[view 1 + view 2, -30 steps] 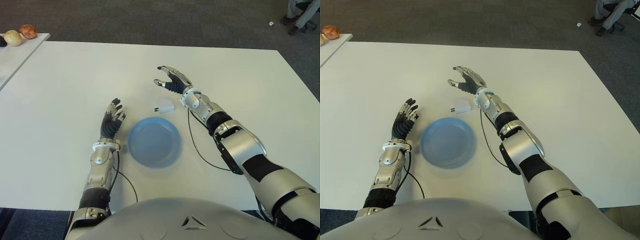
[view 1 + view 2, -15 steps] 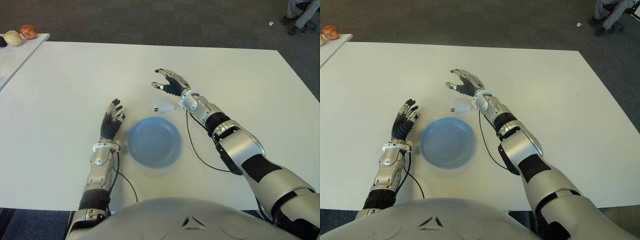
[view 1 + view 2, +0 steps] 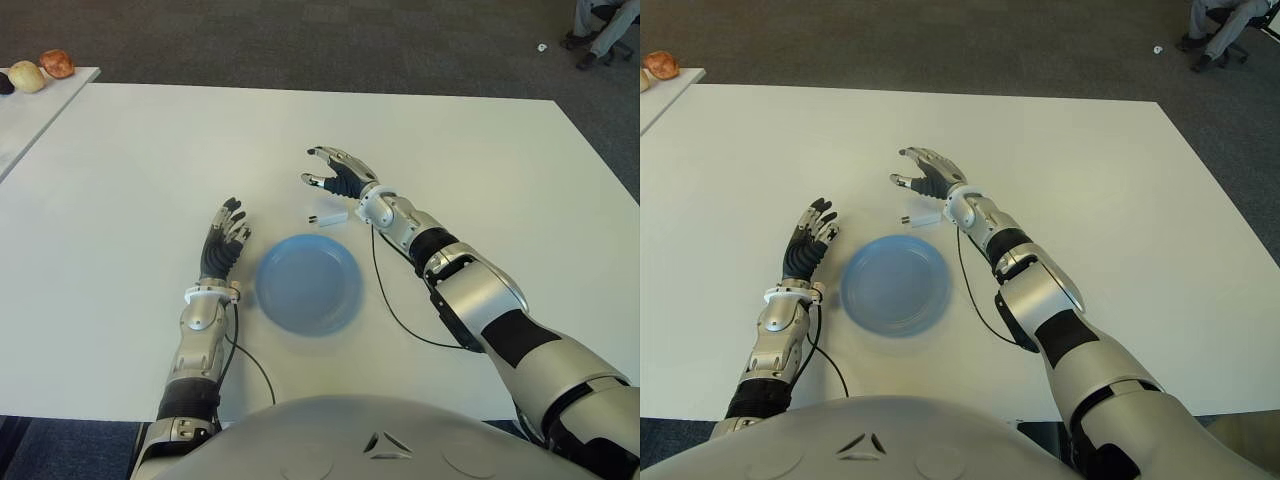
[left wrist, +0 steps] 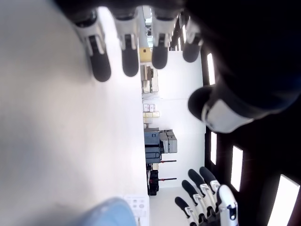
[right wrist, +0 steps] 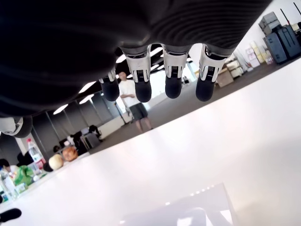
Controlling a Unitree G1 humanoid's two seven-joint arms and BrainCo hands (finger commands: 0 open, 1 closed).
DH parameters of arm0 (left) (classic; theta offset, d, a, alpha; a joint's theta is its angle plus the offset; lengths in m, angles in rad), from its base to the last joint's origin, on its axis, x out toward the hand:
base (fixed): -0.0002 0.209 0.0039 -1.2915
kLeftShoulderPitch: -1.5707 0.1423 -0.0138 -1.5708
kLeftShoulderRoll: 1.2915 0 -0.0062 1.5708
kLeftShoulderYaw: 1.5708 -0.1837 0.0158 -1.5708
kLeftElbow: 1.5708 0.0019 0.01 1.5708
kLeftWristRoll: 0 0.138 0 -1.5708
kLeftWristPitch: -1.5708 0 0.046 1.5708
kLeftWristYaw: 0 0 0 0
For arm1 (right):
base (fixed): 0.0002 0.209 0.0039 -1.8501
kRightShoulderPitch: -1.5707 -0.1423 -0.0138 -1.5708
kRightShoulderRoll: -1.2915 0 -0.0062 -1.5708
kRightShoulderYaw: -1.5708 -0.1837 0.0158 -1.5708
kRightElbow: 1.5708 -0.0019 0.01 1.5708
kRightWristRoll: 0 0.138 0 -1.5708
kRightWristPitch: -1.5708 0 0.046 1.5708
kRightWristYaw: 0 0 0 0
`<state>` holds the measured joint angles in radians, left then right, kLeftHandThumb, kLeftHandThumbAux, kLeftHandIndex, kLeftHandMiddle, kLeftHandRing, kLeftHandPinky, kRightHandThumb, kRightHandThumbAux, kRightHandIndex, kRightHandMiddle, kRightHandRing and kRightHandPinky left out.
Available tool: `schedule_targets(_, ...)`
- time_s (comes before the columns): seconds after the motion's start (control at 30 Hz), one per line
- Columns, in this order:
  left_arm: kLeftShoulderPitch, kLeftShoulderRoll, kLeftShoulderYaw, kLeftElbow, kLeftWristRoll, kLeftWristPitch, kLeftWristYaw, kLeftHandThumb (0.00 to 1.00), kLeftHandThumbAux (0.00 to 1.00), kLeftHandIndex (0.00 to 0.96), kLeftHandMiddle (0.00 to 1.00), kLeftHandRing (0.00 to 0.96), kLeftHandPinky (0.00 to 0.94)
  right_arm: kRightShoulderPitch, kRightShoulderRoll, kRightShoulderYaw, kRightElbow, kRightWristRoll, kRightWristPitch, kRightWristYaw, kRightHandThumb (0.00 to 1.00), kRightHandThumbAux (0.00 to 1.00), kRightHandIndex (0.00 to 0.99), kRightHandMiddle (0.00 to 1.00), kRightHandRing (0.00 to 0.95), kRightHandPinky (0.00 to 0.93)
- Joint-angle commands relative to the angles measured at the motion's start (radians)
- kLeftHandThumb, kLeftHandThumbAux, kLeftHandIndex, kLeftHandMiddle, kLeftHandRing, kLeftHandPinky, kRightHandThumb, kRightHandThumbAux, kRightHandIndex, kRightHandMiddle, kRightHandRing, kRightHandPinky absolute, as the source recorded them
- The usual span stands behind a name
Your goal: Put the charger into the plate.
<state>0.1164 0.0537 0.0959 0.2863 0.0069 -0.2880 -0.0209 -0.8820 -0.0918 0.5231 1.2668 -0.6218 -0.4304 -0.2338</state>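
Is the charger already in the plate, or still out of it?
Out. The charger lies on the table beyond the empty blue plate, under the open right hand.

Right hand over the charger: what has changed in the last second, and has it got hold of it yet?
The right hand has come down and toward the robot's left, but the charger is still in view. Its fingers are spread and not closed on the charger, which has not moved on the table. The left hand and the plate are as they were.

White table (image 3: 120, 170) on dark, seemingly carpeted floor (image 3: 300, 40).
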Motion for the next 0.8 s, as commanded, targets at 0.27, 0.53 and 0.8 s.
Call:
schedule_targets(0.27,0.014,0.010,-0.001,0.019,-0.005,0.039,-0.007,0.027,0.605,0.000,0.105,0.138,0.172,0.029,-0.009,0.030,0.019,-0.031,-0.019,0.013,0.335,0.186,0.000,0.000,0.000,0.000)
schedule_targets(0.53,0.013,0.015,0.001,0.024,-0.015,0.037,-0.010,0.032,0.619,0.000,0.104,0.134,0.171,0.042,-0.017,0.042,0.030,-0.041,-0.028,0.008,0.320,0.195,0.000,0.000,0.000,0.000)
schedule_targets(0.8,0.012,0.015,0.005,0.027,-0.021,0.032,-0.010,0.039,0.634,0.000,0.109,0.140,0.179,0.055,-0.036,0.055,0.035,-0.057,-0.042,-0.013,0.321,0.198,0.000,0.000,0.000,0.000)
